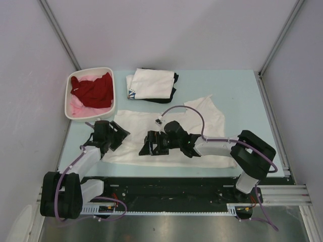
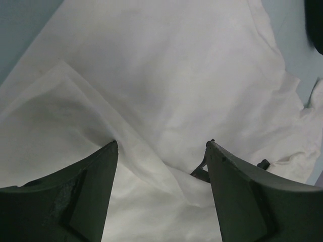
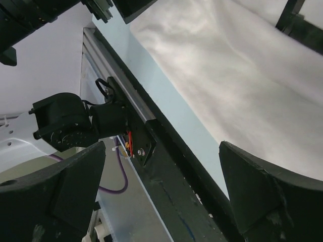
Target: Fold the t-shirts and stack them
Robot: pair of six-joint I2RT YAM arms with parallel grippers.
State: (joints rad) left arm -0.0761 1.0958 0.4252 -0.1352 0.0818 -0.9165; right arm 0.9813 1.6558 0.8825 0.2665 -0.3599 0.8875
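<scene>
Left gripper (image 2: 161,151) open over a fold of the cream shirt (image 1: 202,118) – right gripper (image 1: 153,143) spread wide, holding nothing, above same shirt

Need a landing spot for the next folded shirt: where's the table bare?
Bare table lies right of the folded stack, back to the far edge; a narrower strip runs along the right edge. Crowded: the basin at far left, and the spread cream shirt with the left gripper and right gripper over it.
</scene>
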